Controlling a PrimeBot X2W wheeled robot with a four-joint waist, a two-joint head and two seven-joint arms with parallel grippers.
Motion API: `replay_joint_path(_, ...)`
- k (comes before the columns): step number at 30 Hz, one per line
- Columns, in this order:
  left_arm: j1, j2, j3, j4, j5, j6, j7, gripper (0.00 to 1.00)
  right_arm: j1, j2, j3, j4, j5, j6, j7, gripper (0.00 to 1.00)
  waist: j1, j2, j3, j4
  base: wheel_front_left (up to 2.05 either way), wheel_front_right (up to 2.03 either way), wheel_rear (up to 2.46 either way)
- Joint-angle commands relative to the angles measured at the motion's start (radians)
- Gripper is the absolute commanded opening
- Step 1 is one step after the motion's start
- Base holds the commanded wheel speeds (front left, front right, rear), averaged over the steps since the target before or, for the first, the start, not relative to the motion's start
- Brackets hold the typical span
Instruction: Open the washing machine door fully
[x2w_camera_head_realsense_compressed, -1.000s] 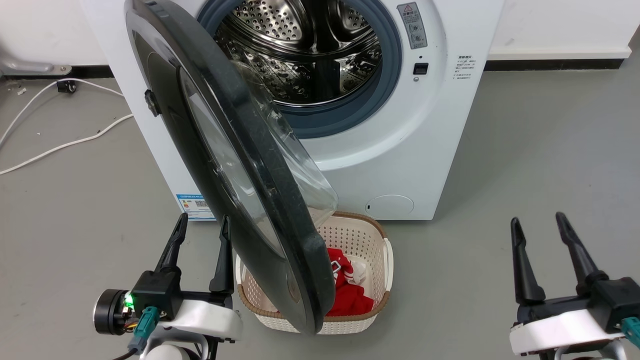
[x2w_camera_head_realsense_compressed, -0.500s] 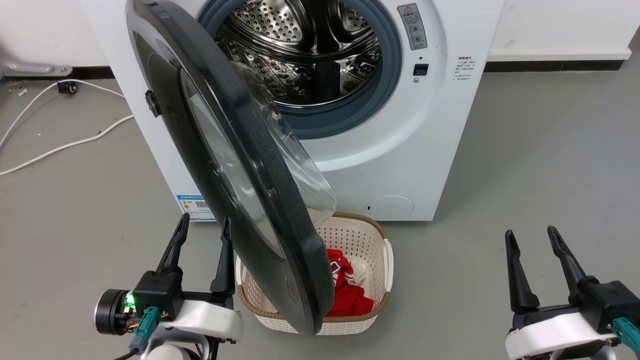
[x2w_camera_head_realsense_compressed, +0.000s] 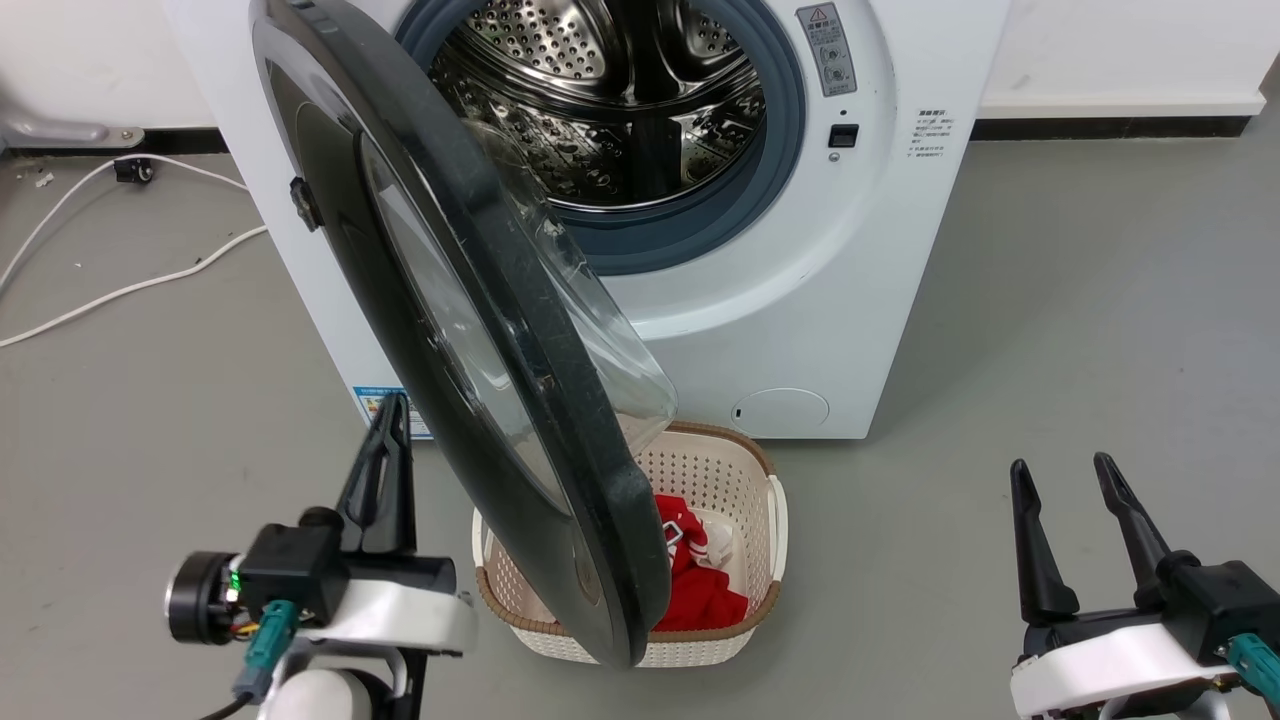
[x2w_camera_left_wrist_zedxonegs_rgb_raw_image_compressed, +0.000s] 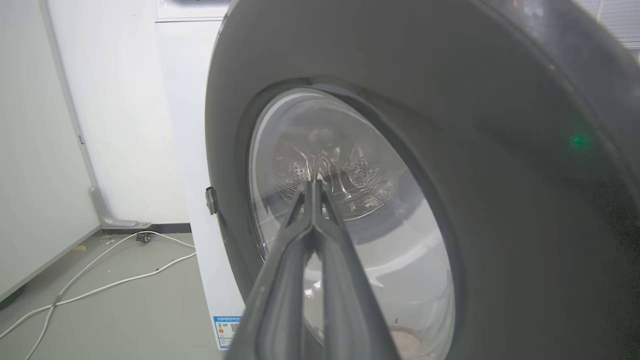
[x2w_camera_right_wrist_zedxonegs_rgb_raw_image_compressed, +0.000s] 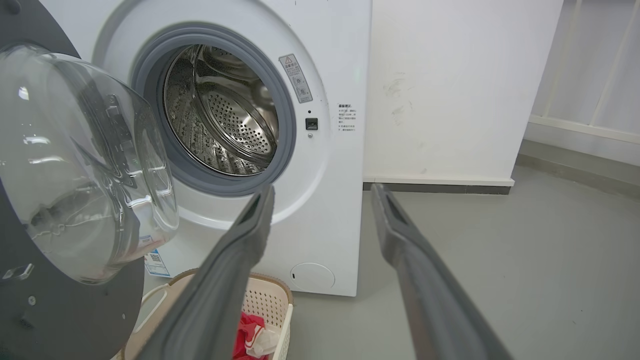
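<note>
The washing machine stands ahead with its steel drum exposed. Its big black door hangs swung out on the left hinge, edge-on to me, the clear glass bowl bulging toward the machine. My left gripper is shut on nothing, just left of the door's outer face, low down. In the left wrist view its closed fingers point at the door's round window. My right gripper is open at the lower right, well away from the door; its tips point toward the machine front.
A cream perforated basket with red clothing sits on the floor under the door's lower edge, right in front of the machine. White cables trail over the grey floor at the left. A white wall runs behind.
My left gripper has gone from open to shut and turned, its fingers now slightly higher and left of before. The right gripper dropped a little a second ago. The door has not moved.
</note>
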Motion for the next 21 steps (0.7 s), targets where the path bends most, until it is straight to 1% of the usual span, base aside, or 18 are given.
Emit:
replay_joint_path(1,-0.015,0.0,0.008,-0.035,0.003,0.007,-0.002,0.0,-0.014,0.003,-0.001,0.003,0.005,-0.001,-0.003,1.0,0.0,0.0,0.0,0.0,0.0,0.0,0.0)
replay_joint_path(7,-0.042,-0.001,0.023,-0.197,0.014,0.019,-0.002,0.0,-0.014,0.003,-0.002,0.009,0.012,-0.001,-0.003,1.0,0.0,0.0,-0.002,0.003,0.0,0.0,0.0)
replay_joint_path(8,-0.042,-0.001,0.023,-0.197,0.014,0.019,-0.002,0.0,-0.014,0.003,-0.002,0.009,0.012,-0.001,-0.003,1.0,0.0,0.0,-0.002,0.003,0.0,0.0,0.0)
replay_joint_path(13,-0.071,-0.001,0.008,-0.371,0.034,0.025,-0.002,0.0,-0.015,0.003,-0.001,0.012,0.016,-0.001,-0.002,1.0,0.0,0.0,-0.003,0.004,0.0,0.0,0.0)
replay_joint_path(18,-0.093,-0.001,-0.053,-0.522,0.058,0.005,-0.002,0.0,-0.015,0.003,0.003,0.01,0.02,-0.001,0.002,1.0,0.0,0.0,0.0,-0.001,0.0,0.0,0.0)
replay_joint_path(21,-0.096,0.0,-0.128,-0.564,0.071,-0.021,-0.001,0.0,-0.014,0.003,0.004,0.008,0.025,-0.001,0.004,1.0,0.0,0.0,0.004,-0.003,0.0,0.0,0.0)
